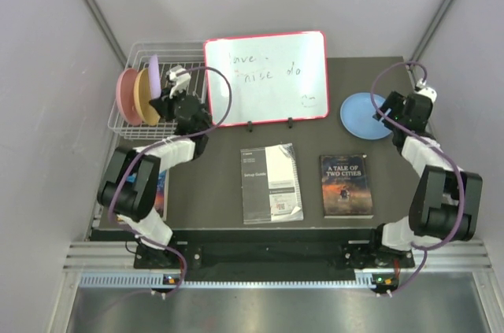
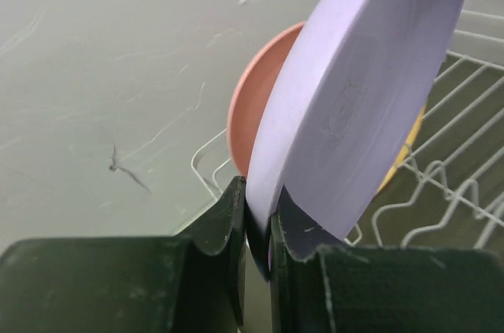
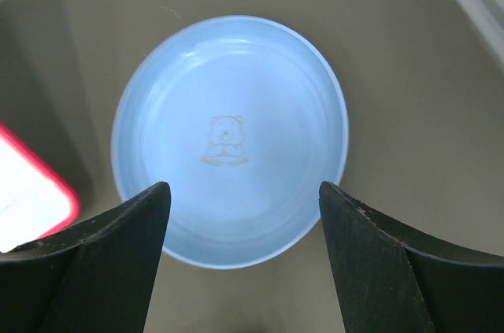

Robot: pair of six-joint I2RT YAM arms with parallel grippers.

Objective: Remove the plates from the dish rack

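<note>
Dark matte surface point(image 1: 358, 73) underneath it all, carrying a red-framed whiteboard point(image 1: 266, 77) with faint handwriting, propped upright at the far edge. Keeping the white wire rack point(image 1: 169, 48) just left of that board, at the far left corner. Showing a booklet point(image 1: 272, 183) and a book point(image 1: 346, 185) lying flat side by side, apart, nearer the arm bases.

Bearing the blue plate point(image 1: 364, 115) flat on the surface, just right of the board, with a small bear print facing up in the right wrist view. Holding the pink plate point(image 1: 126, 95) and the tan plate point(image 1: 145, 97) on edge in the rack, pink outermost on the left, tan just beside it.

Gripping the lavender plate point(image 1: 154, 72) on edge over the rack, next to the tan one and tilting. Not possible to tell whether it is touching the wires. Pinching its lower rim with the left claw point(image 2: 258, 207), clamping both faces.

Hanging the right claw point(image 3: 242, 187) above the blue plate, spread wide, straddling it in the wrist view and holding nothing.
</note>
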